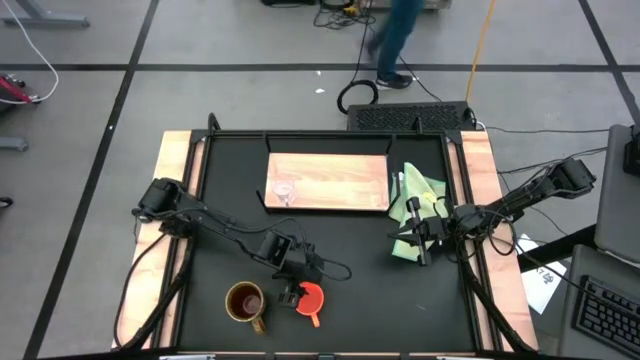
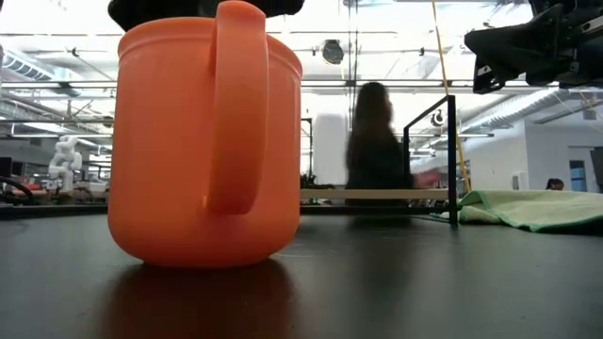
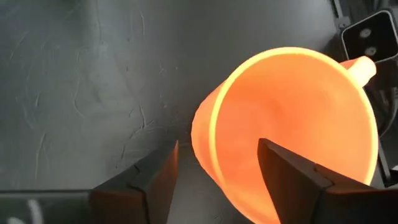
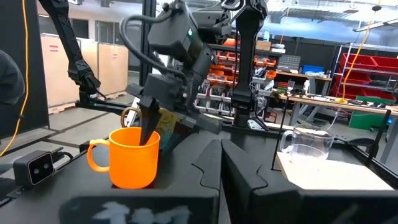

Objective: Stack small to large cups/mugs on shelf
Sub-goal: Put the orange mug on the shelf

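Observation:
The orange cup stands upright on the black table near its front edge, its handle toward the near side. My left gripper comes down on it, open. One finger is inside the cup and the other outside its wall, with gaps showing on both sides. The brown mug stands just left of it. The tiny clear glass cup sits on the left end of the shelf. My right gripper hovers shut at the right.
A pale green cloth lies crumpled at the shelf's right end, under my right arm. The middle of the table between the shelf and the cups is bare black surface. A person walks past beyond the far edge.

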